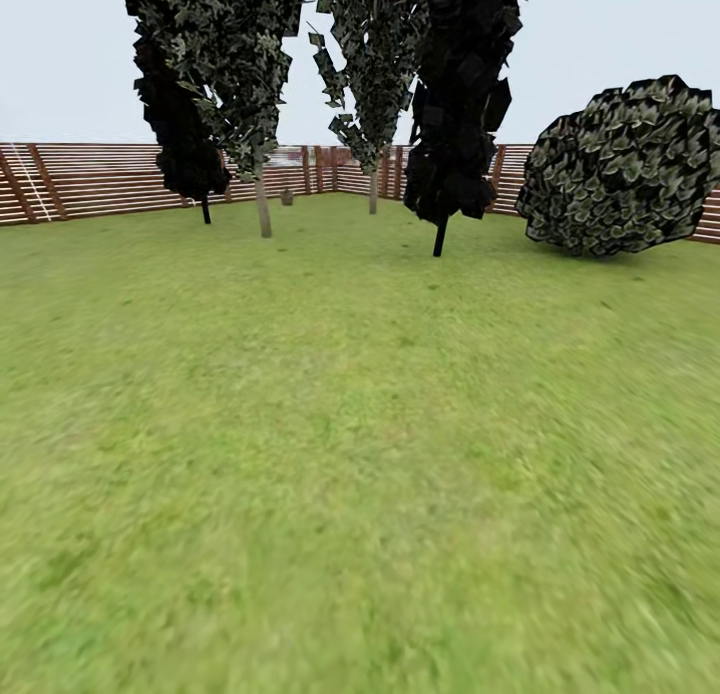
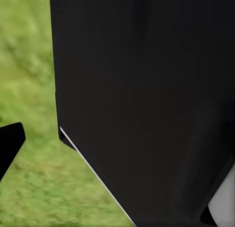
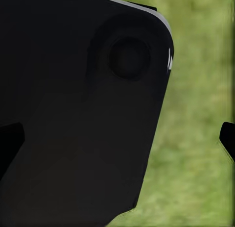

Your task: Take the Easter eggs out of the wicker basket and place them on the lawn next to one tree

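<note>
Frankly, neither end effector's opening can be judged: in the left wrist view a black fingertip (image 2: 9, 144) is poking in at the frame edge beside a large black panel (image 2: 147, 99), and in the right wrist view two dark fingertips (image 3: 10, 141) are peeking in around a black robot part (image 3: 83, 114), nothing visibly held. Both are hanging over the lawn (image 1: 360, 454), which is stretching back to a brown slat fence (image 1: 90, 179). Far off, the wicker basket (image 1: 287, 197) is sitting on the grass near a pale-trunked tree (image 1: 262, 202); its contents are too small to make out. A round bush (image 1: 625, 169) is standing to the right.
</note>
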